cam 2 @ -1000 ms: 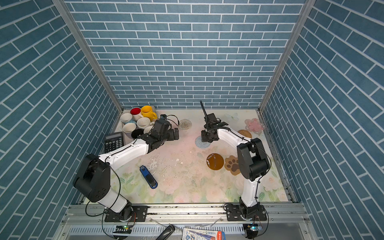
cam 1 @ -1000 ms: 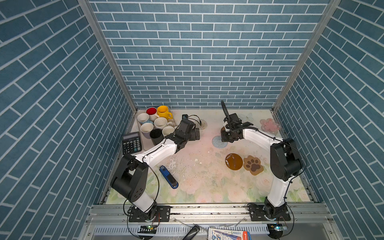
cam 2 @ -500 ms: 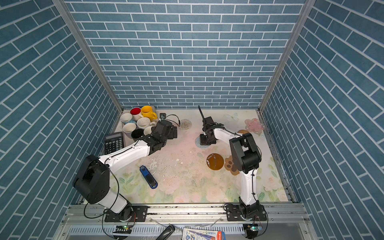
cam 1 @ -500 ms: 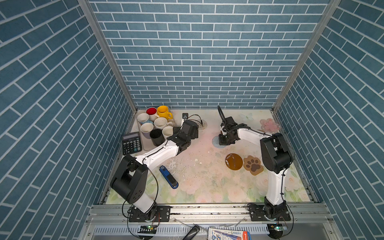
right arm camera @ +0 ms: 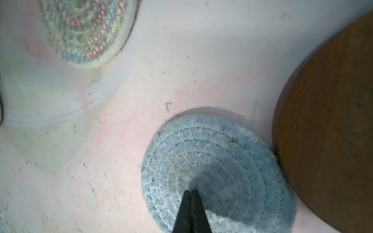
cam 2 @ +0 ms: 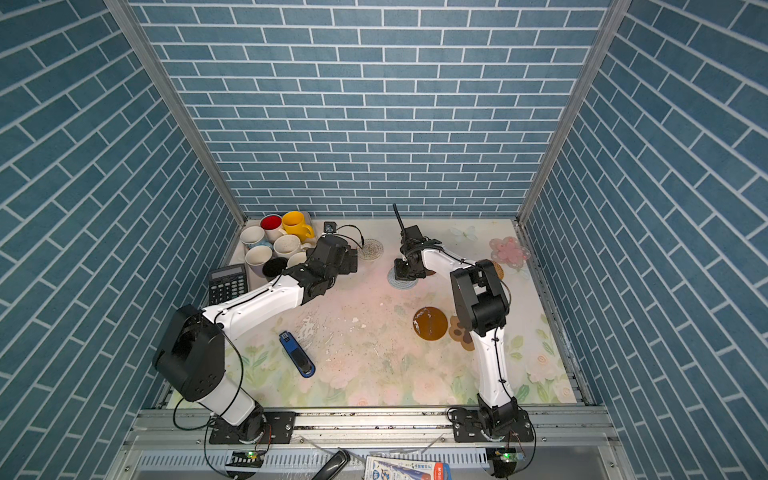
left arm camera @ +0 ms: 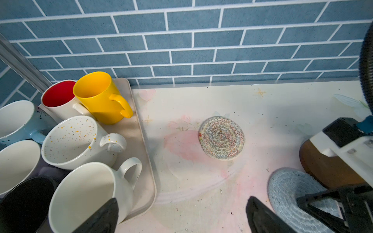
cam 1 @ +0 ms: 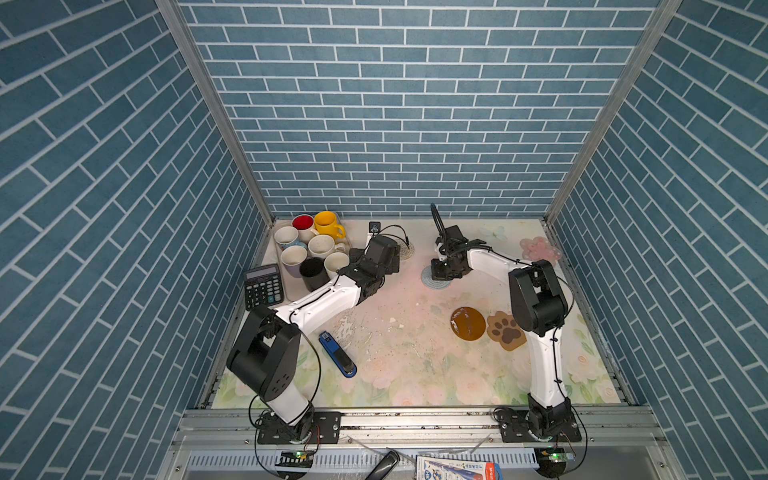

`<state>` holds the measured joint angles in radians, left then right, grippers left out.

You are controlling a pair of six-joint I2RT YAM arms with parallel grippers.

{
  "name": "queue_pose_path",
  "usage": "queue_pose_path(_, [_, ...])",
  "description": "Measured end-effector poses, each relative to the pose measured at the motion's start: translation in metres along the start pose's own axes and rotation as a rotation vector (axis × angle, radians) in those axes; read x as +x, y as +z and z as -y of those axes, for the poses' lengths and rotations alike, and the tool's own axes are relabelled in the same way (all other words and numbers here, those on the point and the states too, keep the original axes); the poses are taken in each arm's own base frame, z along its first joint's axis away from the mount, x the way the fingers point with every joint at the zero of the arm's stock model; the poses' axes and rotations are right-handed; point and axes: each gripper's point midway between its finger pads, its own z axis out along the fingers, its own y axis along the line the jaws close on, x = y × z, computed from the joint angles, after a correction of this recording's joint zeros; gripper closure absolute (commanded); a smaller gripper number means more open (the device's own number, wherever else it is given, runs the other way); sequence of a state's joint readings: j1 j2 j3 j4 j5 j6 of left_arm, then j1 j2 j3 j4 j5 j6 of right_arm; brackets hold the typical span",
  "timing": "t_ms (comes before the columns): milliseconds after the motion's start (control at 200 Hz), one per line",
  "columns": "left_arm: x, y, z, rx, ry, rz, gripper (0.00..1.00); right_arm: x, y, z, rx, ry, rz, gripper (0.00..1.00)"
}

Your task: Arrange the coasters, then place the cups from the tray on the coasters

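Coaster-arranging looked the step in hand as the right gripper (right arm camera: pixel 190 192), shut and empty, pressed the light blue woven round coaster (right arm camera: pixel 218 161) just beside a brown disc coaster (right arm camera: pixel 327 121) toward the desk's (cam 1: pixel 415 374) back edge, a spacing slide seemingly due, while the left gripper (left arm camera: pixel 181 199) gaped beside the beige plastic tray (left arm camera: pixel 141 141) in the back-left corner.

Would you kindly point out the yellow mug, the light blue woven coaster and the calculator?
yellow mug (left arm camera: pixel 101 109), left wrist view, outer wall.
light blue woven coaster (right arm camera: pixel 222 153), right wrist view, woven top.
calculator (cam 1: pixel 264 287), in a top view, keypad.
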<state>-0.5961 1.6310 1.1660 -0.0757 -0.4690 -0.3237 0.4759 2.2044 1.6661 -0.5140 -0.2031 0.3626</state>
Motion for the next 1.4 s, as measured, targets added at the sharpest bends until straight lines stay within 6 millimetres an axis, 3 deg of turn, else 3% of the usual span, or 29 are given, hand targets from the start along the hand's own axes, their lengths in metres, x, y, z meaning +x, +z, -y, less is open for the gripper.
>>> queue_pose_path(590, [0.011, 0.008, 0.002, 0.075, -0.005, -0.037, 0.01, -0.078, 0.018, 0.02, 0.034, 0.042, 0.061, 1.0])
queue_pose_path(825, [0.013, 0.01, 0.004, 0.106, -0.023, -0.053, 0.01, -0.097, 0.023, 0.026, 0.043, 0.05, 0.076, 1.0])
queue_pose_path(1400, [0.022, 0.017, 0.006, 0.14, -0.027, -0.088, 0.01, -0.117, 0.027, 0.028, 0.015, 0.05, 0.129, 1.0])
